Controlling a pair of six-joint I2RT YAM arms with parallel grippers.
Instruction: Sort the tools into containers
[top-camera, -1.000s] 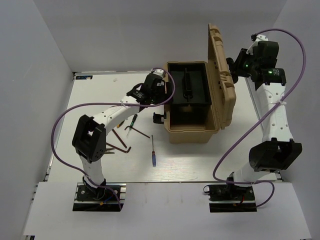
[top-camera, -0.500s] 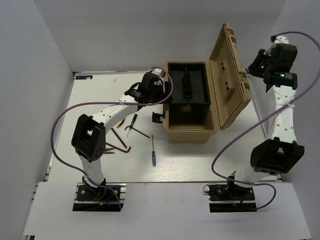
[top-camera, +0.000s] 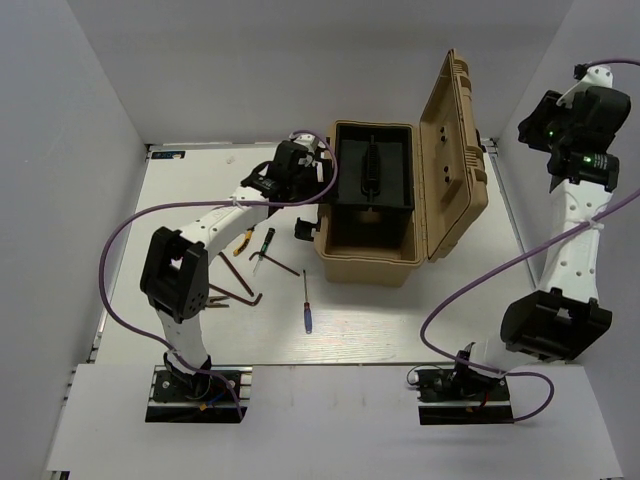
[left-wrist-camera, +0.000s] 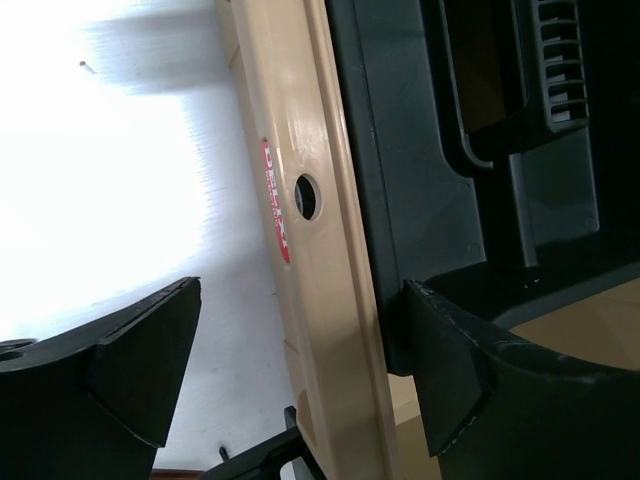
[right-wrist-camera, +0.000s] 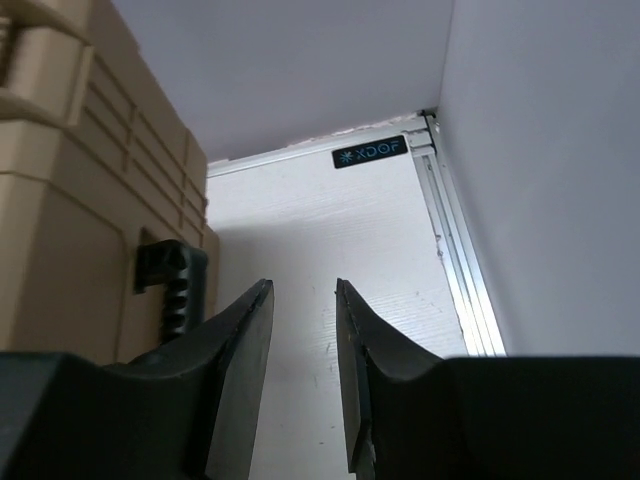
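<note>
**Toolbox open, tools waiting on the table**

The left gripper (left-wrist-camera: 300, 300) stands wide open astride the left wall of the tan toolbox (top-camera: 365, 262). One finger is outside the ribbed hard-plastic shell and the other is over the black tray (top-camera: 375, 185) inside; it has hold of nothing. The toolbox sits toward the back of the white table (top-camera: 420, 325), its lid (top-camera: 455, 150) tipped open to the right.

The tools lie loose off the toolbox's front left corner, toward the front edge from that gripper:

- A thin blue-handled screwdriver (top-camera: 306, 305) lies with its long axis running roughly front to back, handle nearer the front edge.
- Yellow-handled pliers (top-camera: 243, 240) lie further left, with a dark-handled tool (top-camera: 265, 243) just beside them.
- Reddish-brown L-shaped rods (top-camera: 245, 294) lie nearest the left edge.

None appears to be in the toolbox yet.

The left arm (top-camera: 215, 225) is plainly the nearer. A pickup would likely mean drawing clear of the toolbox wall and swinging toward the front left.

The right gripper (right-wrist-camera: 305, 290) is empty, its jaws a narrow slit apart. It hangs raised over the table's back right corner, to the right of the lid and well apart from every tool.

The rods and the screwdriver's shaft are slim, smooth metal lying flat, and are probably awkward to pinch. The pliers' thicker handles look the easier catch.
</note>
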